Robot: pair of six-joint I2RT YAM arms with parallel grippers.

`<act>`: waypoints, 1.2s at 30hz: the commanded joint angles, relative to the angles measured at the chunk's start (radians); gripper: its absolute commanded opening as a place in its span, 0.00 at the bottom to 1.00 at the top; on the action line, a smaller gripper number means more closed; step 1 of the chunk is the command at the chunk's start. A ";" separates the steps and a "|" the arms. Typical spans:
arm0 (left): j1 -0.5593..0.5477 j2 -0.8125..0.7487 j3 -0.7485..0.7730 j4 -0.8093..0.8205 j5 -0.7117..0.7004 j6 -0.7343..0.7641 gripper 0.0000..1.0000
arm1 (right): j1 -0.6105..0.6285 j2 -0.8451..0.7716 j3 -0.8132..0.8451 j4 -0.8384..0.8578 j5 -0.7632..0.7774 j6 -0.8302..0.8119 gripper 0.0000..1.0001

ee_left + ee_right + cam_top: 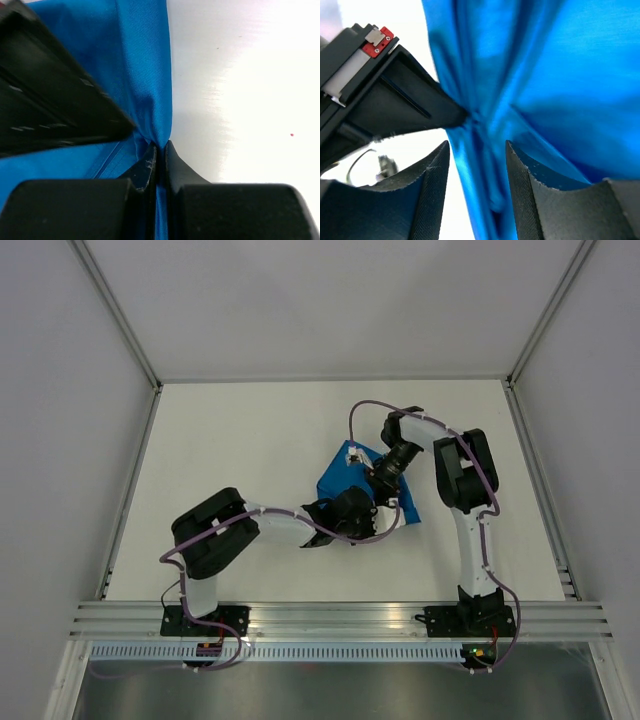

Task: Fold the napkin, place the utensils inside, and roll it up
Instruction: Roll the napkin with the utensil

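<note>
We are at the folding step. The napkin lies bunched on the table, right of centre, between our two arms. Our left hand is clamped on a raised pleat at the cloth's edge. Our right hand stands apart, its fingers either side of the same ridge without gripping it. The knife shows in no view. Next, we judge, the left hand must carry its edge across while the right moves clear or finds a fresh hold.
</note>
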 commanded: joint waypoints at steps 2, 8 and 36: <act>0.042 0.009 0.006 -0.119 0.224 -0.105 0.02 | -0.073 -0.125 0.045 0.113 -0.090 0.071 0.55; 0.130 0.045 0.082 -0.191 0.391 -0.171 0.02 | -0.175 -0.259 -0.038 0.248 -0.161 0.171 0.56; 0.380 0.386 0.379 -0.475 0.951 -0.339 0.02 | 0.216 -0.952 -1.064 1.278 0.370 0.237 0.67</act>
